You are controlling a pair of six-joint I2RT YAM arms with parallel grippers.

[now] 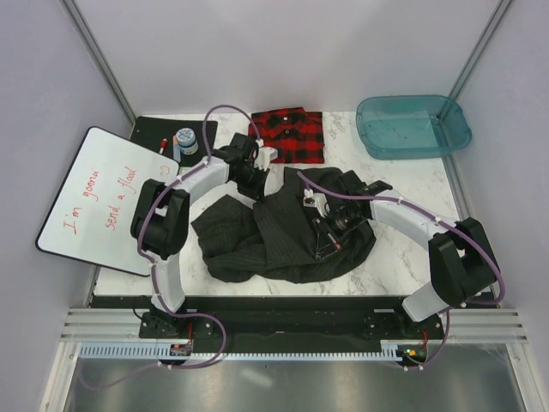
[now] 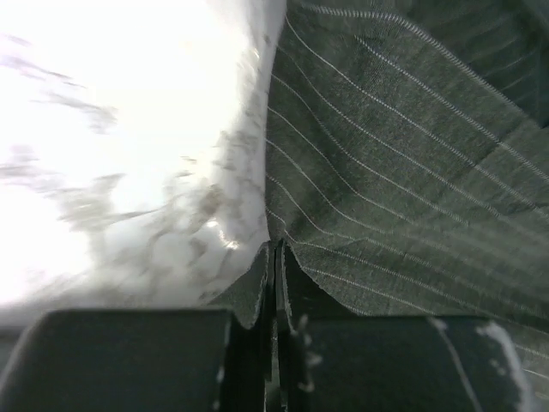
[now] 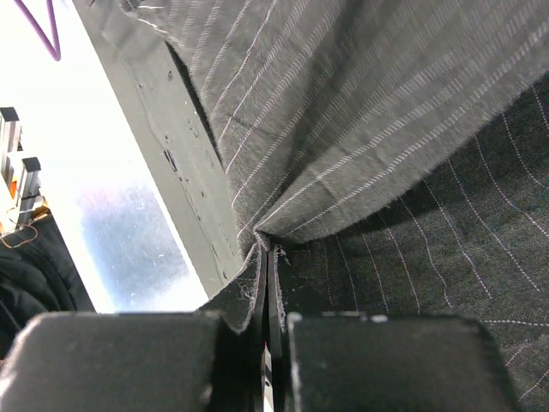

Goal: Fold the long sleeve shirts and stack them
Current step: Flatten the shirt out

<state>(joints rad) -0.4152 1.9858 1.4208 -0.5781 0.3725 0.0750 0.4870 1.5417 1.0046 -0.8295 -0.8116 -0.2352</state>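
Shirts, two in all, on a marble table (image 1: 412, 176). Charcoal pinstriped shirt (image 1: 283, 240) lies crumpled at centre frame, its long axis running left to right, with fine pale lines on dark cloth. Red-and-black plaid shirt (image 1: 287, 136) sits folded at upper centre, wider than tall. Left claw (image 2: 276, 257) and right claw (image 3: 264, 257) are each clamped tight on a fold of the pinstriped cloth.
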